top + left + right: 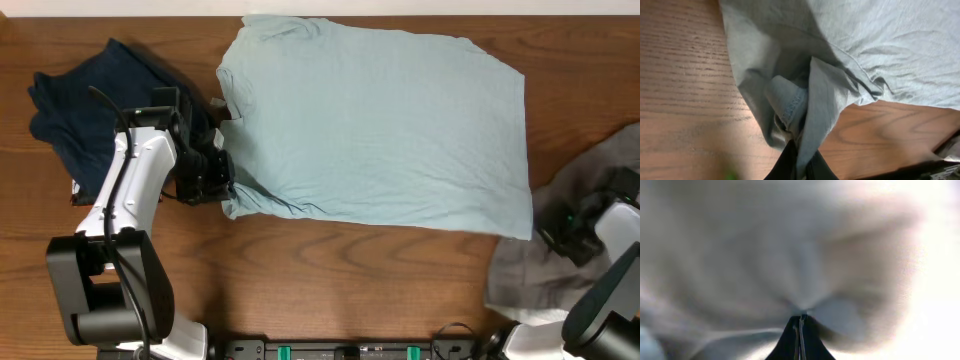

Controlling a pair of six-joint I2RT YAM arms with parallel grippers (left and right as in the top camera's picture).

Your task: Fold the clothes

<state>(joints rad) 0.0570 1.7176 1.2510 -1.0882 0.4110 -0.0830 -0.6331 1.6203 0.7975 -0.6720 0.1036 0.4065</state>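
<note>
Pinching the near-left corner of the light blue shirt (380, 120), the left gripper (222, 185) is clamped on a bunched fold, fingertips mostly buried in fabric. Shirt's spread across the middle of the table (330, 280). Right gripper (556, 232) sits on a grey garment (515, 285) cut off at the right edge. Its wrist view is all blur, but the fingers look squeezed together on grey cloth. Navy garment (70, 110) heaped far left.

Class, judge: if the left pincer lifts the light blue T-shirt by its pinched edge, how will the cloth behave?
Probably floppy: the light blue T-shirt bunches and folds at the left pincer. Likely light: thin, wrinkled cloth. The rest would probably trail on the table.
</note>
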